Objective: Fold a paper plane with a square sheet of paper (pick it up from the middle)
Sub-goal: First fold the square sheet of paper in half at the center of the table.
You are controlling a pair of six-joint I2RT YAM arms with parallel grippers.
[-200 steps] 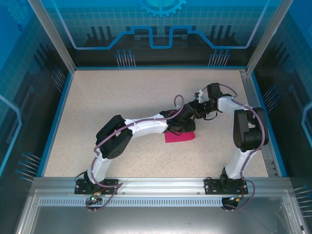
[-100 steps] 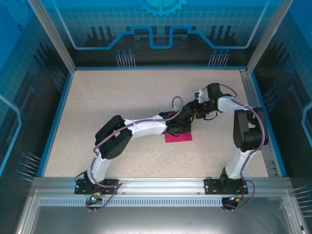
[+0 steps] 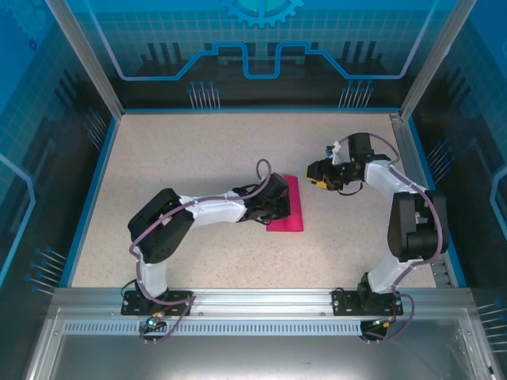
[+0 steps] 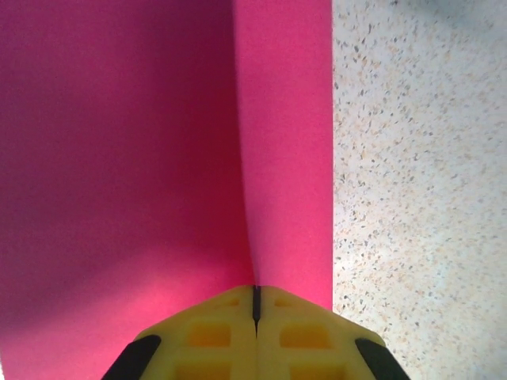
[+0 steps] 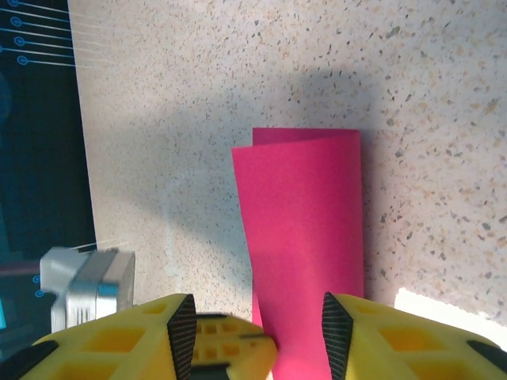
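Part of the thin, smooth magenta-pink sheet of paper (image 3: pixel 293 210) is hidden beneath the left jaws. It lies doubled over with one soft, rounded fold on the speckled beige desk (image 3: pixel 190 158). The blocky yellow left jaws are pressed together on its edge, with the arm stretched low. The right jaws stand apart near its far end, not touching it.

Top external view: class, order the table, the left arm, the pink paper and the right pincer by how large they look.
1. table
2. left arm
3. pink paper, partly covered
4. right pincer, which looks nearly the paper's size, so the last two places are unsure.
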